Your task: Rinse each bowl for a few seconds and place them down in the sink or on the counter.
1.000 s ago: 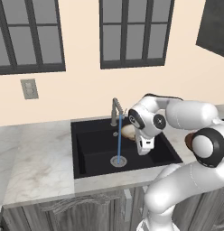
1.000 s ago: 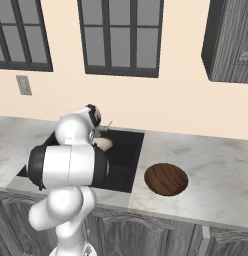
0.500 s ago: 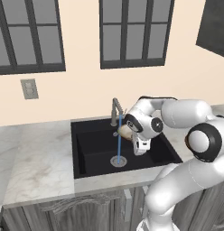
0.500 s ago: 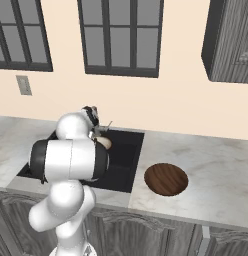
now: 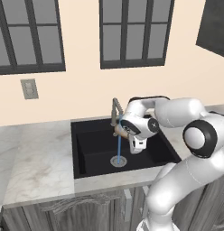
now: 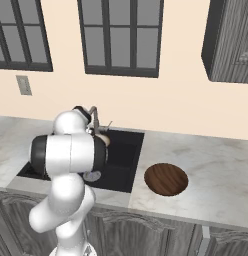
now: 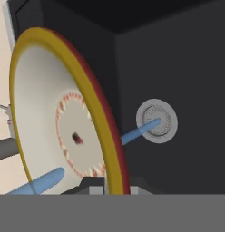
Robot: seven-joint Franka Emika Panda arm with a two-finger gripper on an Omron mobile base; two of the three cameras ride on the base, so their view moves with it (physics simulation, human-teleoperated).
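The pincer (image 7: 115,186) has swung left toward the tap (image 5: 115,109), clamped on the tan-rimmed bowl (image 7: 64,127) (no writing visible).

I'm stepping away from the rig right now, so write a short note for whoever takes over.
Claw: shut on the rim of the tan-rimmed bowl, held on edge over the sink by the tap.
Water: the blue stream is running down to the drain; in the hand view it meets the bowl's cream inside.
Dark brown bowl: on the counter right of the sink, untouched as it lies.
Done: first bowl picked up and under the water.
Left: finish rinsing, set it down, then rinse and place the brown bowl.
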